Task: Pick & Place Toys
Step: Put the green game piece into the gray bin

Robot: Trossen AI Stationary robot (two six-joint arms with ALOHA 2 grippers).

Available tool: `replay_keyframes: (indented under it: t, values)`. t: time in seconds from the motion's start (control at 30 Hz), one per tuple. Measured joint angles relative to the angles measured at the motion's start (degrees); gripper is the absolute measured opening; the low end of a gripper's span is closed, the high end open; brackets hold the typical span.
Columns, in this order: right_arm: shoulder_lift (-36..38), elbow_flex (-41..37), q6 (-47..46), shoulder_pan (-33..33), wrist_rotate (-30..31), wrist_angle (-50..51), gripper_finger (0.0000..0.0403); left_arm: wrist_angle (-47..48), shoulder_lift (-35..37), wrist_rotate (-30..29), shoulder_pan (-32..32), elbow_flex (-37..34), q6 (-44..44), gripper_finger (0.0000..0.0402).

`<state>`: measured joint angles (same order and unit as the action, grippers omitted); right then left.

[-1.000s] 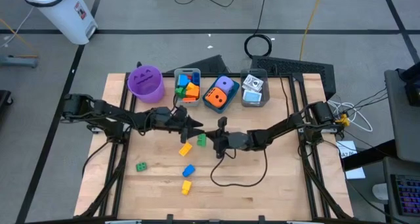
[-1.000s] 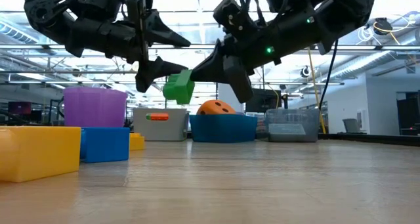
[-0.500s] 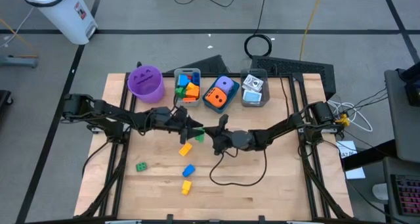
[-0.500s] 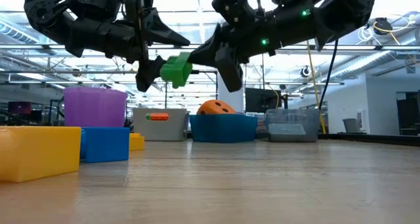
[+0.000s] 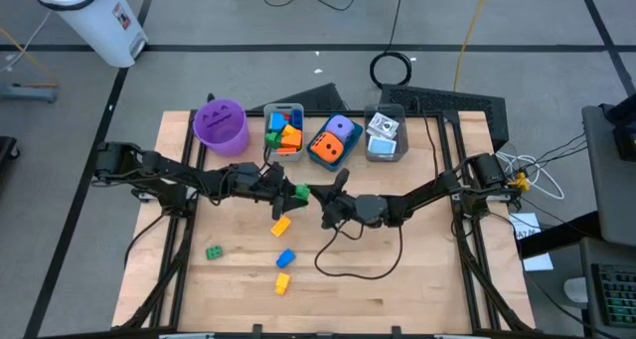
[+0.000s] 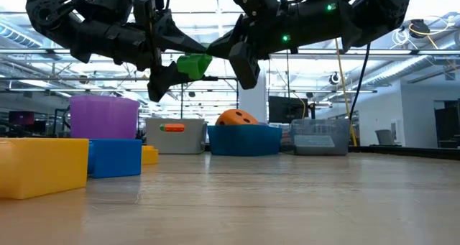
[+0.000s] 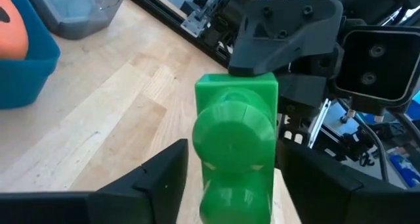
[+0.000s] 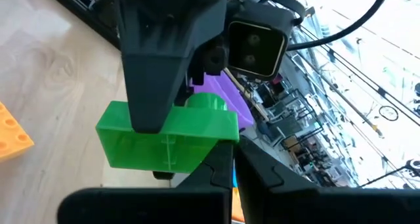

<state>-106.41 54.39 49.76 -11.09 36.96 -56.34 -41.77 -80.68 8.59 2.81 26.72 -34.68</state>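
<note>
Green brick [image 6: 192, 65] risen into left pincer [image 6: 175, 67]; right pincer [image 6: 226, 49] touching, grip unclear

We see a green brick [image 5: 299, 193] held up off the table over its middle, studs visible on one face [image 7: 236, 145], square-sided and tilted [image 6: 192, 65] [image 8: 167, 138]. On the wood lie a yellow brick [image 5: 281, 225], a green one [image 5: 214, 252], a blue one [image 5: 285, 257] and another yellow one [image 5: 282, 282]. Mixed bricks [image 5: 284, 132] fill one bin; an orange die [image 5: 327, 148] and a purple die [image 5: 341, 128] share another, and card packs [image 5: 383, 132] sit in a third.
</note>
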Motion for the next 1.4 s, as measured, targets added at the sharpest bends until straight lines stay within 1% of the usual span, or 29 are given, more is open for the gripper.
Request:
replay_keyframes:
  t: [0.23, 0.37, 0.43, 0.53, 0.63, 0.73, 0.9, 1.0, 1.1, 1.13, 1.2, 1.3, 1.4]
  values:
    - [0.00, 0.00, -0.51, 0.00, -0.16, 0.02, 0.0001, -0.06, 0.00, -0.06, 0.00, 0.00, 0.12, 0.0168]
    - [0.00, 0.00, -1.03, 0.00, -0.10, 0.00, 0.0004, -0.02, 0.00, -0.08, 0.00, 0.00, 1.13, 0.0144]
    - [0.00, 0.00, -1.07, 0.00, 0.40, -0.04, 0.0010, -0.21, 0.00, -0.13, 0.00, 0.00, 1.75, 0.0144]
    - [0.00, 0.00, -0.97, -0.02, 1.83, -0.03, 0.0026, -0.82, 0.00, -0.21, 0.00, 0.00, 2.66, 0.0154]
    - [0.45, 0.00, 0.83, -0.20, 3.80, 0.31, 0.0052, -1.59, 0.00, -0.32, 0.00, 0.00, 2.91, 0.0160]
    - [2.62, -0.02, 1.79, -0.66, 6.46, 2.51, 0.0085, -3.04, 0.02, -0.25, 0.00, 0.00, 3.44, 0.0158]
    - [8.35, -0.02, 0.60, -2.16, 11.56, 11.76, 0.0132, -3.84, 0.02, 0.67, 1.25, 0.50, 5.78, 0.0148]
    - [12.40, -0.02, -6.49, -2.96, 11.30, 21.91, 0.0149, -2.57, 0.04, 1.85, 3.79, 2.19, 7.79, 0.0147]
    - [15.30, -0.02, -17.07, -3.29, 9.19, 33.74, 0.0158, 3.62, 0.13, 1.97, 6.76, 5.31, 10.46, 0.0147]
    - [16.11, -0.02, -20.72, -3.28, 8.28, 37.53, 0.0160, 7.37, 0.13, 1.55, 7.88, 6.91, 12.19, 0.0147]
    - [17.13, -0.02, -27.36, -3.28, 5.38, 43.44, 0.0162, 17.03, 0.13, -1.22, 10.01, 10.76, 15.86, 0.0146]
    - [17.04, -0.49, -33.94, -3.28, 0.65, 47.50, 0.0161, 33.10, 0.13, -9.72, 12.71, 17.54, 20.39, 0.0146]
    - [17.07, -2.95, -35.59, -3.28, -3.72, 45.28, 0.0157, 45.68, 0.13, -19.33, 15.37, 23.34, 23.57, 0.0146]
